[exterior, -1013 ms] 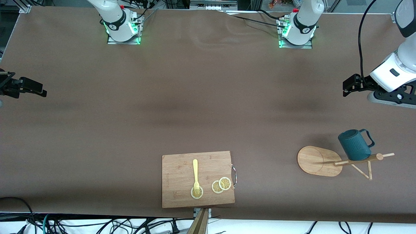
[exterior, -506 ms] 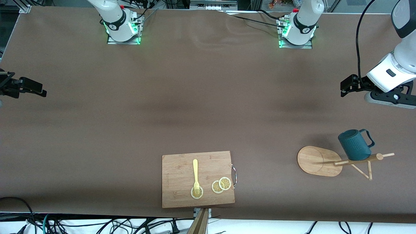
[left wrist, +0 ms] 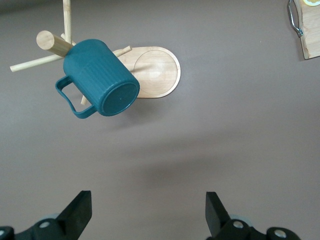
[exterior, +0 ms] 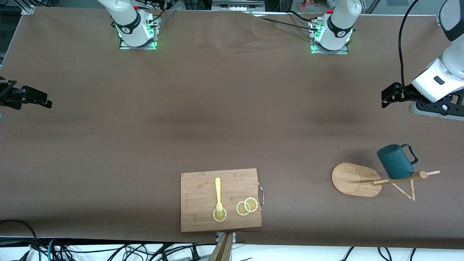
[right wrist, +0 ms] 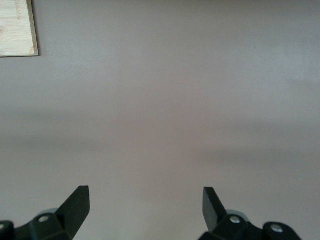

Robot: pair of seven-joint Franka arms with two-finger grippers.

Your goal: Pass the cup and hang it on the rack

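Brown cloth covers the whole table (exterior: pixel 232 108), matte and a bit rippled up by the arm bases. Over at the left arm's end, the rack (exterior: pixel 357 179) is standing upright, a light wooden stand with a flat oval base, round post and thin crossing dowels. The cup (exterior: pixel 395 161) is a dark teal mug with a ribbed outer wall and a loop handle, and it hangs tilted on the rack's pegs right by the post's tip; from the left wrist view you mostly see its ribbed side, and exactly which peg carries it is hidden. The left gripper (exterior: pixel 387 95) is up in the air over bare cloth, fingers spread wide with nothing between them, and the cup and rack sit well apart from it, closer to the front camera than the spot it's over. The right gripper (exterior: pixel 38 98) waits over bare cloth at the right arm's end, also spread open and empty, half cut off by the frame edge. Roughly midway between the two grippers is a rectangular wooden cutting board (exterior: pixel 203 217) with a metal loop handle, a pale yellow fork (exterior: pixel 218 194) and three lemon slices (exterior: pixel 246 206).
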